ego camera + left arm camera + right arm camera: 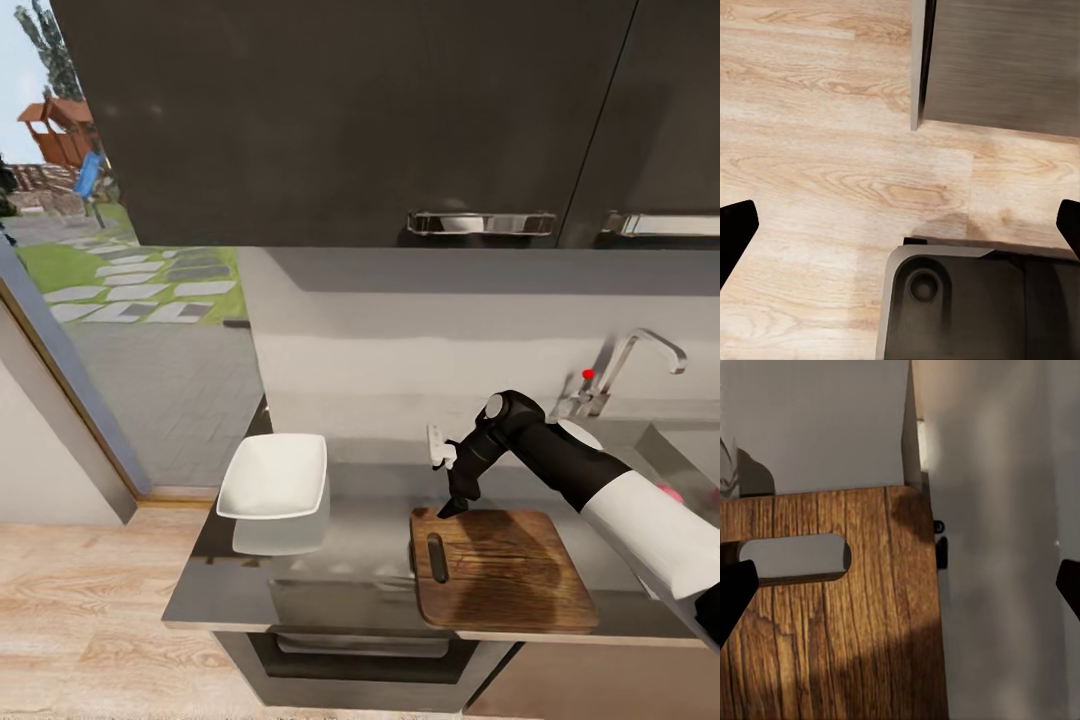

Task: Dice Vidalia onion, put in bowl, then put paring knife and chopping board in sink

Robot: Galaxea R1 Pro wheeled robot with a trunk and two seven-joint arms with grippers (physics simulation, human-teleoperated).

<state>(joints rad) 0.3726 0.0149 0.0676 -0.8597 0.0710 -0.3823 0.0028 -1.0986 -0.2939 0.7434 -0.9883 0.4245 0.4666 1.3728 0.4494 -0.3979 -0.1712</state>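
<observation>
Right now the chopping board [505, 570] lies on the countertop [350, 545], its far handle-slot corner beneath my right gripper [452, 507], whose jaws stand wide apart and empty. I judge a descent risks shoving it. My left gripper [900, 225] hangs open over floor.

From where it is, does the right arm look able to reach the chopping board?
Probably yes: the right gripper hangs open over the chopping board's far left corner, and nothing lies between them.
</observation>
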